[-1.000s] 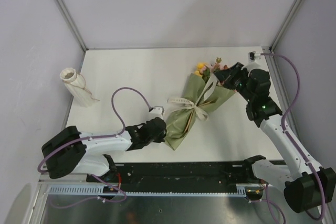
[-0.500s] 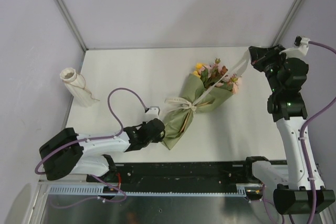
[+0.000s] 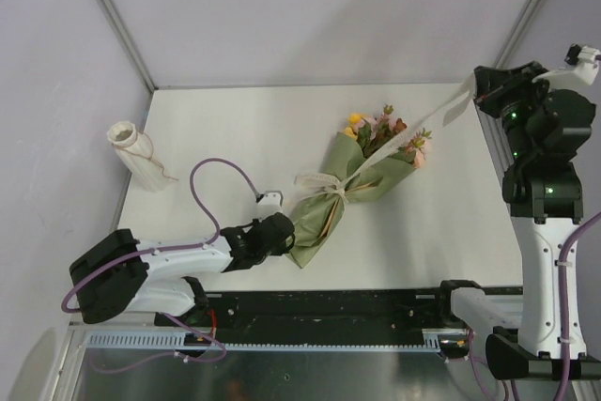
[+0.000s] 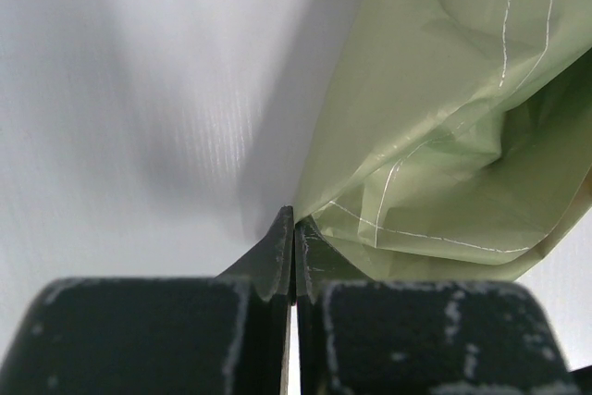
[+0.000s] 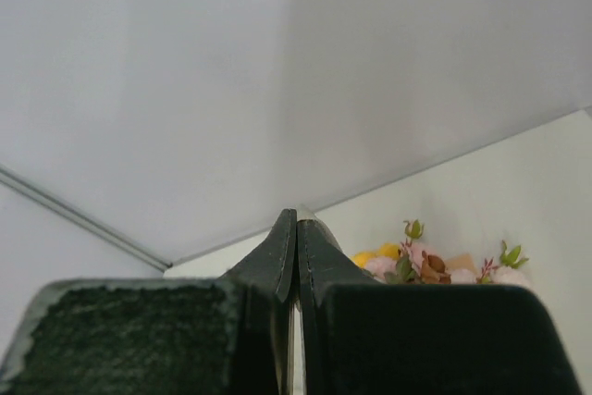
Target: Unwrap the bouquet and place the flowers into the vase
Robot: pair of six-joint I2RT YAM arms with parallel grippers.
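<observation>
We see the left gripper (image 3: 285,235) clenched on the bouquet's (image 3: 349,180) paper tail, anchoring it on the table (image 3: 235,119) so the raised right gripper (image 3: 479,91), clamped on 1 end of the taut cream ribbon (image 3: 413,138), can tug it untied; the vase (image 3: 134,155) stands far left.

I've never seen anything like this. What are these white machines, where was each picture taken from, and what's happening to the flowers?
Two robot arms, bolted at the near edge. One picture looks down from above; the other two come from a camera on each wrist, showing its own dark fingers. On the white table are a wrapped bouquet and, far left, a cream vase. The left gripper is shut on the bouquet's green paper at its stem end. The right gripper, far right, pinches the cream ribbon, stretched tight from the bouquet's knot.
</observation>
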